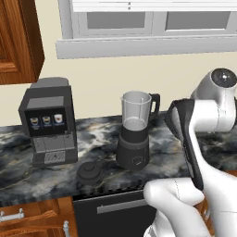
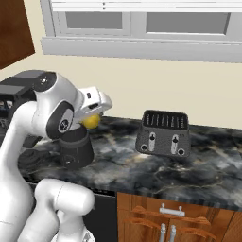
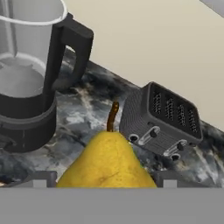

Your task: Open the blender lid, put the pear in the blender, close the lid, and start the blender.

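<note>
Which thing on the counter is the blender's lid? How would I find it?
Find the boxy grey coffee machine at the left of the dark marble counter, then the tall blender with its clear, open jar beside it. The lid lies on the counter between them, near the front edge. It is the low, round, black cap with a knob on top.

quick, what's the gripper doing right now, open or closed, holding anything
Gripper: closed on the pear, lifted above the counter beside the blender.
</note>
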Robot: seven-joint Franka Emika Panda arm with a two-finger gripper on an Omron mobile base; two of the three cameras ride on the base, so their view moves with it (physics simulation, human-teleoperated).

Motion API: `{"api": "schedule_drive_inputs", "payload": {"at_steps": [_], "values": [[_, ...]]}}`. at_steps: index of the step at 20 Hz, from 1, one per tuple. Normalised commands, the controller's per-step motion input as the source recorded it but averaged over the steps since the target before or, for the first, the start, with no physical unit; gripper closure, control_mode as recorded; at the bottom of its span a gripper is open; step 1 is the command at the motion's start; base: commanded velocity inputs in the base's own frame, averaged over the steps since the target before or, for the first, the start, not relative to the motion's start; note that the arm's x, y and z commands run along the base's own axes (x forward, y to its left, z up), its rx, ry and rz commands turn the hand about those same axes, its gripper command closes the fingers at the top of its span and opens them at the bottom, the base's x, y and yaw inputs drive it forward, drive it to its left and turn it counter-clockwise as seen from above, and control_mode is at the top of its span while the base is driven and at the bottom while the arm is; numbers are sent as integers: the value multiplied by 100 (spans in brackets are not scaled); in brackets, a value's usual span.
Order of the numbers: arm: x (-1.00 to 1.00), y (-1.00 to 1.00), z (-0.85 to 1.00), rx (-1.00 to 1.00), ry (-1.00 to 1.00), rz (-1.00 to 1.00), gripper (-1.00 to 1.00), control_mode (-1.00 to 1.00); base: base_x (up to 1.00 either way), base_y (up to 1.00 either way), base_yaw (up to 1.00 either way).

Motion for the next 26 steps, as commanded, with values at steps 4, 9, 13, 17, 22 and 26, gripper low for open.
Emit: {"api": "schedule_drive_inputs", "payload": {"at_steps": [4,9,13,17,22,26], "values": [[-1,39,100,-10,-3,0,100,-100,0,0,0],[1,56,59,-5,0,0,100,-100,0,0,0],[17,70,4,0,4,1,100,-100,0,0,0],[28,62,-5,0,9,3,100,-100,0,0,0],[41,34,-18,0,8,7,100,-100,0,0,0],[44,18,-31,0,6,8,100,-100,0,0,0]]}}
